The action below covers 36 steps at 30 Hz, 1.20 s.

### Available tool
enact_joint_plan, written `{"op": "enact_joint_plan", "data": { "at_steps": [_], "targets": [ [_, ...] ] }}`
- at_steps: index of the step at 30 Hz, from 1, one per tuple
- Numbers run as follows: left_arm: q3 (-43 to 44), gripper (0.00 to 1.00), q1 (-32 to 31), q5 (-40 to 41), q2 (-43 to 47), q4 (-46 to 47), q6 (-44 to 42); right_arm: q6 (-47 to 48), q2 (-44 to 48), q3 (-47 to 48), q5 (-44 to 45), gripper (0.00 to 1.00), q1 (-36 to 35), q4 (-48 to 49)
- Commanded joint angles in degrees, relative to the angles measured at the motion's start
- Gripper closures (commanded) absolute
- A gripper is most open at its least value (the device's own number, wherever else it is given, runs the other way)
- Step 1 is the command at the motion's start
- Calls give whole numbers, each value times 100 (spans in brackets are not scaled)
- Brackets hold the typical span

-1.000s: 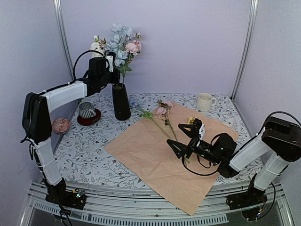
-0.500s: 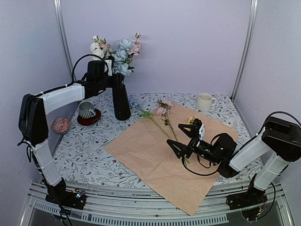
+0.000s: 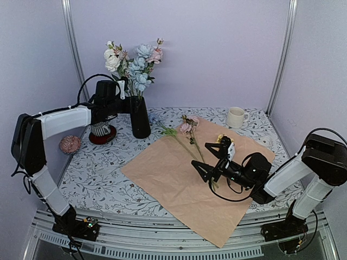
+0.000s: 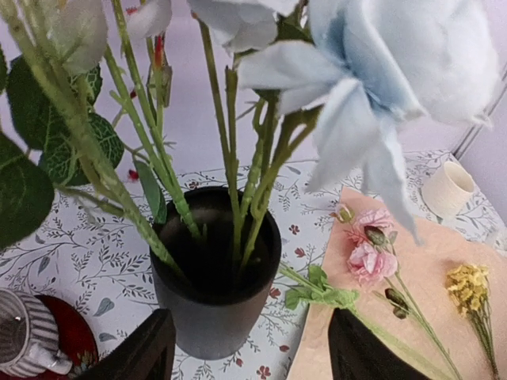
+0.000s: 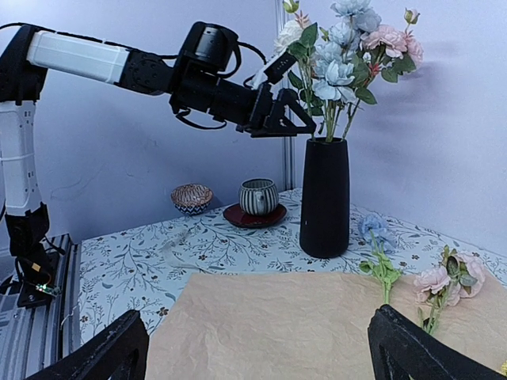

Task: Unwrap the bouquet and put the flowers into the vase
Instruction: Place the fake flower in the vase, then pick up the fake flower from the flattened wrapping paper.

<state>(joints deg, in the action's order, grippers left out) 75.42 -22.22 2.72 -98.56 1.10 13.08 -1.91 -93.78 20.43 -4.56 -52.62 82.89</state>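
Vanishing into vase (image 4: 214,317), stems of flowers (image 4: 396,63), blooms cropped

We've got one vase (image 3: 140,116), one mug (image 3: 236,117), one cup (image 3: 100,127), one bowl (image 3: 70,144), one paper sheet (image 3: 162,173), maybe three stems (image 3: 169,131) lying on it

Flowers (image 3: 133,59) stand in the vase (image 3: 139,116), left of the paper (image 3: 173,187), where loose stems (image 3: 187,142) lie.

I see pale lilac walls (image 3: 217,54) closing in the table (image 3: 81,187) on three sides, with grey metal posts (image 3: 283,54) in the back corners. A white cloth (image 3: 108,157) printed with leafy sprigs covers the top. The light looks soft and even, though I can't make out its source. A metal rail (image 3: 141,233) edges the near side.
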Motion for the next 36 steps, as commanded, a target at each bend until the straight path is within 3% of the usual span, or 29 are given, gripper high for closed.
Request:
{"op": "enact_joint_plan", "data": {
  "at_steps": [1,7,15,20,24,29,33,36],
  "targets": [
    [-361,28,-14,-208,584,29,231,-117,4,232,372,1,-30,-493],
    [-789,2,-94,-372,1158,-408,365,-623,185,384,1086,1,-30,-1094],
    [-1870,2,-340,-880,1783,212,508,-1665,585,1751,2094,1,-29,-4445],
    [-2333,2,-664,-776,1763,499,211,-1643,831,2437,2394,1,-34,-6434],
    [-2751,2,-871,-229,1965,1061,99,-1713,1242,2283,2378,1,-37,-6814],
    [-3729,2,-965,470,2414,2537,451,-2233,1204,2614,2492,1,47,-7895],
    [-4407,2,-1040,537,2805,3382,517,-2574,1005,2959,2434,1,84,-8591],
    [-4560,2,-1047,102,2961,3527,429,-2691,917,3107,2284,1,110,-8840]
  ]
}}
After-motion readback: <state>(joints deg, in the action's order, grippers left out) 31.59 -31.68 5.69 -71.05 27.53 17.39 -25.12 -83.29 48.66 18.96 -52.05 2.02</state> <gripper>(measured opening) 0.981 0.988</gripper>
